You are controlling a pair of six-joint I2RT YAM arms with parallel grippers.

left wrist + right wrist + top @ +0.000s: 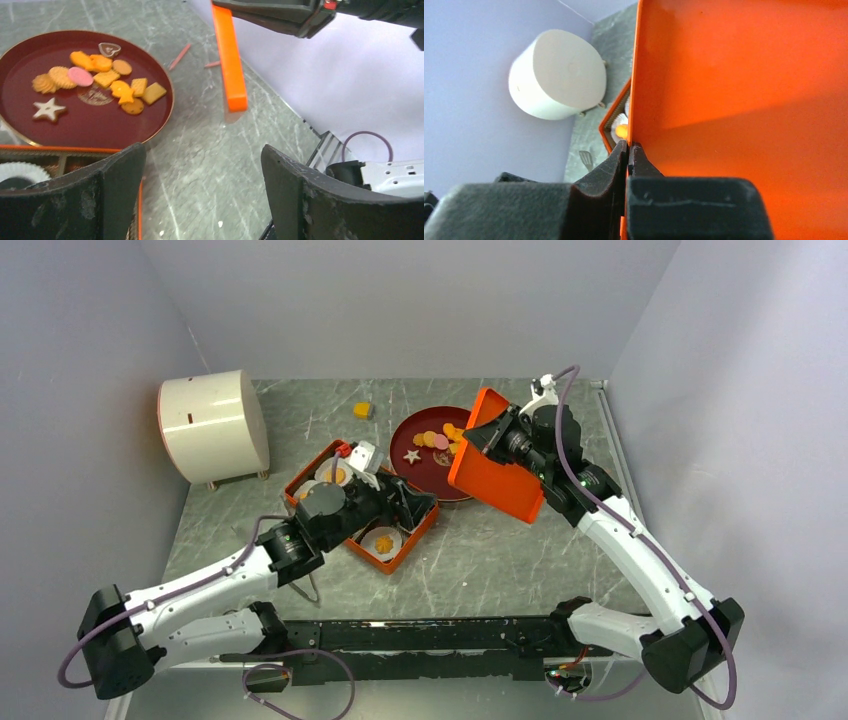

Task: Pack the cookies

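Cookies [100, 80] look light and crumbly, probably; I'd pinch their edges gently. My left gripper [200, 160] gapes empty; my right gripper [628, 150] clamps the orange lid [749, 100].

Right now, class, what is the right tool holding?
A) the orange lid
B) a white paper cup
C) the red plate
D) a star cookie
A: the right tool is shut on the edge of the orange lid, as the right wrist view shows.

White drum [212, 427] back left; red plate [85, 125]; orange lid [497, 475] tilted.
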